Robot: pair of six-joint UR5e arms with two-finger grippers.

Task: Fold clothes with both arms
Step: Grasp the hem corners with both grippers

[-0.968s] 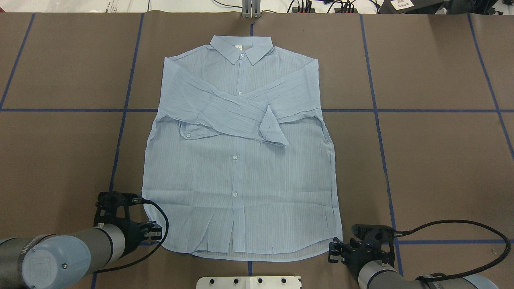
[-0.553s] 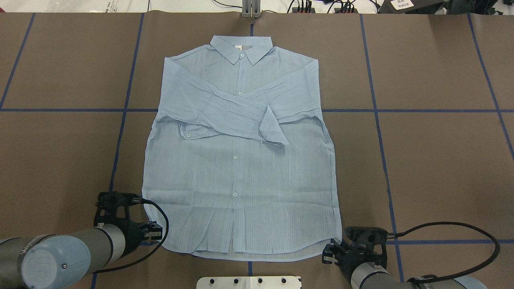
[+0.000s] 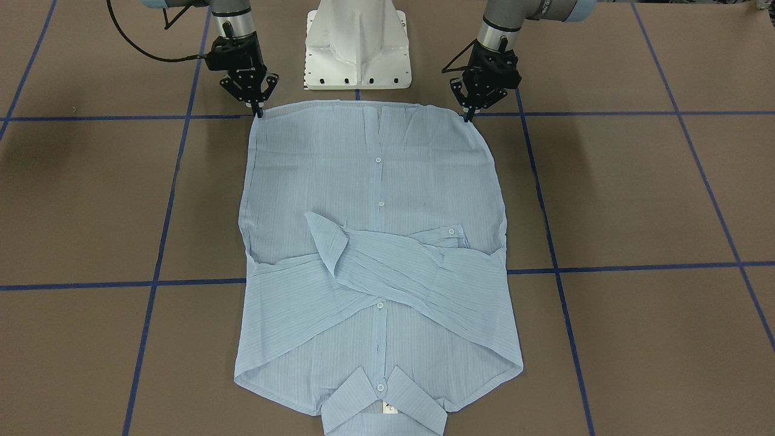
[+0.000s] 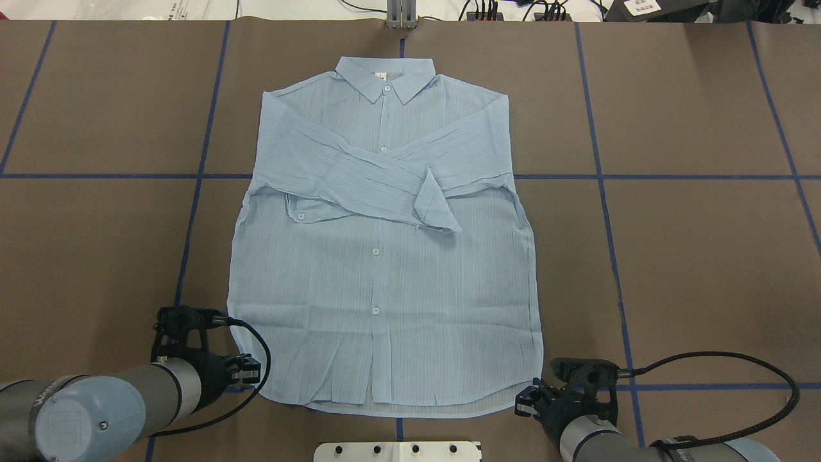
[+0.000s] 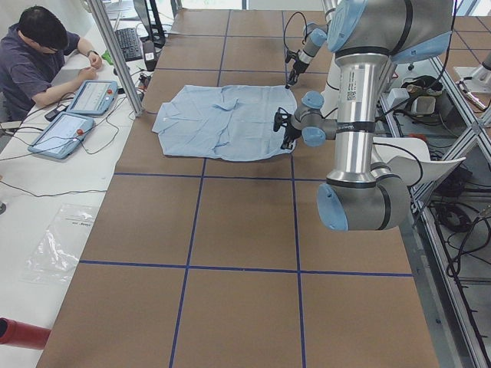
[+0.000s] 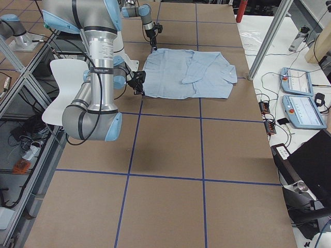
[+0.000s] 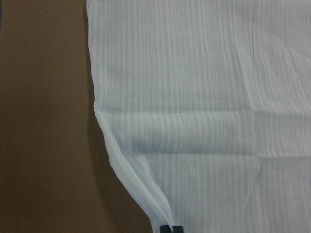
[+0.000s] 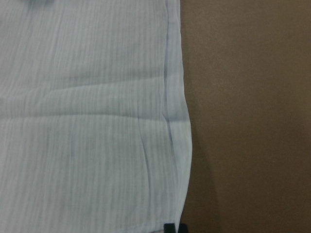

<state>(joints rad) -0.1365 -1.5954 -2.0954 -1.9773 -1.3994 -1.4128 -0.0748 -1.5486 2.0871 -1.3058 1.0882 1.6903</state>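
So, the thin light-blue striped long-sleeved shirt [image 4: 385, 269] is laid flat, front up, around the middle of the brown surface [image 4: 693, 269]. Its collar [image 4: 385, 77] points at the far edge and its hem [image 4: 397, 405] sits close to the robot's edge. Both sleeves [image 4: 359, 186] are already crossed over the chest, so I'd say we're at the start of the bottom-to-top fold.

The black left hand [image 3: 467, 115] is down at the hem corner on its own side, and the black right hand [image 3: 258, 111] is at the opposite hem corner. In both wrist views the fingertips are squeezed together with the edge of the fabric running right into them. That looks to me like each hand is clamped onto its corner of the shirt, with the rest of the cloth lying on the surface.

For the next move, my guess is both hands need to lift together and carry the hem toward the collar at the same pace. This stuff is flimsy and crinkly, so uneven pulling would probably skew the fold, or drag the crossed sleeves out of place.
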